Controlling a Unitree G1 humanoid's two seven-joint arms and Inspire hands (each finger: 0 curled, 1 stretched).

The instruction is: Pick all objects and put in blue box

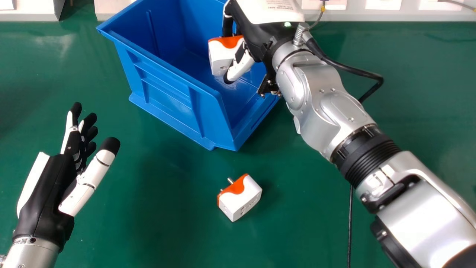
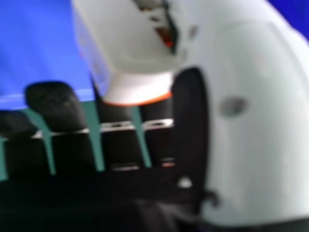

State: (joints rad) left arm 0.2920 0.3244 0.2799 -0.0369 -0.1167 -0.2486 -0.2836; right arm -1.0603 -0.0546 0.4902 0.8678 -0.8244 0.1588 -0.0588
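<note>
Blue box [image 1: 163, 83] is overhung by the right hand [image 1: 241, 67]; the left hand [image 1: 46, 193] is spread aside. One white-and-orange plug [image 1: 219, 56], pinched over the interior, could be snagged if its thumb and fingers are incompletely opened; another plug [image 1: 240, 199] lies outside, in front.

1 smooth plastic box [image 1: 171, 97]; glossy, metallic right forearm [image 1: 427, 219].

I am holding a white-and-orange plug adapter [image 1: 222, 56] over the open blue box [image 1: 169, 95].
Nearer me, a matching adapter [image 1: 240, 199] is lying on the green table [image 1: 167, 230], its metal prongs pointing away and leftward.
</note>
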